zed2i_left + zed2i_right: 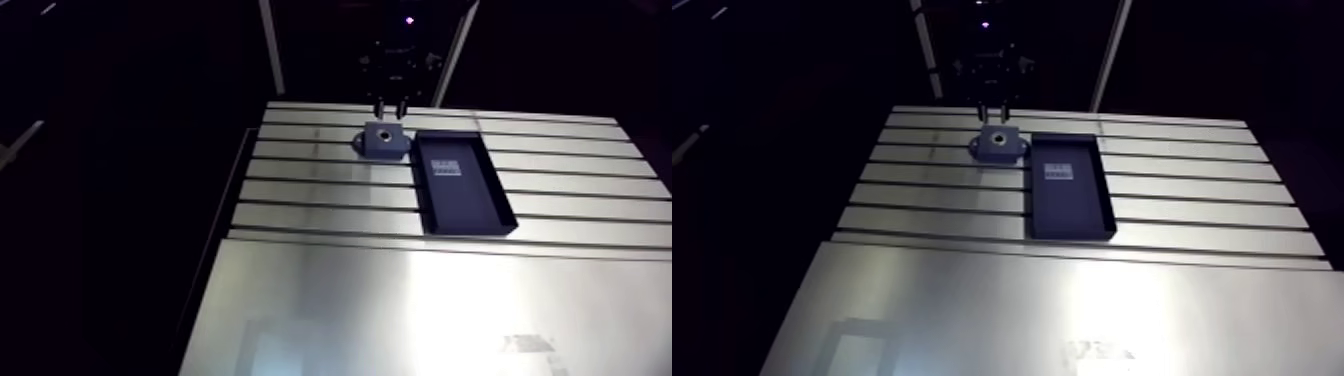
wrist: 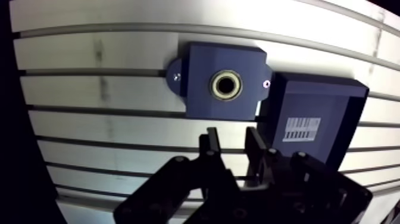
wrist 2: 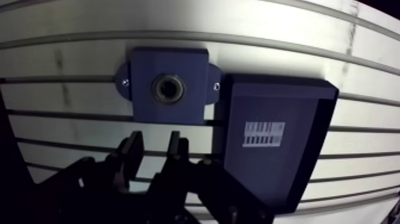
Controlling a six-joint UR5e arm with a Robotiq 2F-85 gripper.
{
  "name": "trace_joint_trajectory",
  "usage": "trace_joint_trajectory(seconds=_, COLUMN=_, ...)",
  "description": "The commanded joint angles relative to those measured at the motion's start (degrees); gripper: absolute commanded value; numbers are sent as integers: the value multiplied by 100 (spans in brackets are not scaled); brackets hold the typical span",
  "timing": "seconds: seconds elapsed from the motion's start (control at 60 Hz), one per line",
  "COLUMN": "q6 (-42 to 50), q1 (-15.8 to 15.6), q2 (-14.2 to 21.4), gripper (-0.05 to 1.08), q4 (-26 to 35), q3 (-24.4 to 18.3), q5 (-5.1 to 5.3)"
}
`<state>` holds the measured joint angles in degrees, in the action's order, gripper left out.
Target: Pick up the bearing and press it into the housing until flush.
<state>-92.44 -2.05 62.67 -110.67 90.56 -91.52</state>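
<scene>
While I hang over the slotted desk (image 2: 89, 95), my fingers (image 2: 212, 146) stand slightly parted and released, with nothing between them. Ahead of them sits the dark blue housing (image 2: 202, 65), a square block with a small screwed ear on each side, lying flat across the slots. The bearing (image 2: 226, 85) shows as a pale metal ring inside the housing's round bore; whether it sits flush I cannot tell. Just beside the housing lies a dark shallow tray (image 2: 357, 113) with a white barcode label (image 2: 303, 128) on its floor.
</scene>
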Motion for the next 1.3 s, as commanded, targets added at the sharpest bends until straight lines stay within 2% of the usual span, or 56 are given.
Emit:
trace_joint_trajectory(seconds=0.017, q6=-15, q1=27, q2=581, gripper=1, q4=544, q3=26, q5=-1)
trace_joint_trajectory(seconds=0.067, q6=-15, q1=28, q2=710, gripper=1, q4=669, q3=35, q5=-2)
trace_joint_trajectory(seconds=0.083, q6=-23, q1=36, q2=856, gripper=1, q4=778, q3=44, q5=-2)
trace_joint_trajectory(seconds=0.133, q6=-31, q1=37, q2=998, gripper=1, q4=884, q3=45, q5=-2)
trace_joint_trajectory(seconds=0.167, q6=-79, q1=54, q2=1287, gripper=1, q4=1110, q3=29, q5=7)
trace_joint_trajectory(seconds=0.25, q6=-189, q1=79, q2=1569, gripper=1, q4=1379, q3=-5, q5=7)
trace_joint_trajectory(seconds=0.267, q6=-236, q1=111, q2=1710, gripper=1, q4=1497, q3=-22, q5=7)
trace_joint_trajectory(seconds=0.35, q6=-293, q1=252, q2=1952, gripper=1, q4=1727, q3=-49, q5=14)
trace_joint_trajectory(seconds=0.383, q6=-352, q1=379, q2=2197, gripper=1, q4=1924, q3=-59, q5=32)
trace_joint_trajectory(seconds=0.533, q6=-489, q1=442, q2=2638, gripper=1, q4=2129, q3=-94, q5=18)
trace_joint_trajectory(seconds=0.65, q6=-490, q1=450, q2=2774, gripper=1, q4=2231, q3=-104, q5=7)
trace_joint_trajectory(seconds=0.883, q6=-515, q1=467, q2=3005, gripper=1, q4=2420, q3=-131, q5=49)
trace_joint_trajectory(seconds=1.3, q6=-508, q1=461, q2=3097, gripper=1, q4=2423, q3=-270, q5=111)
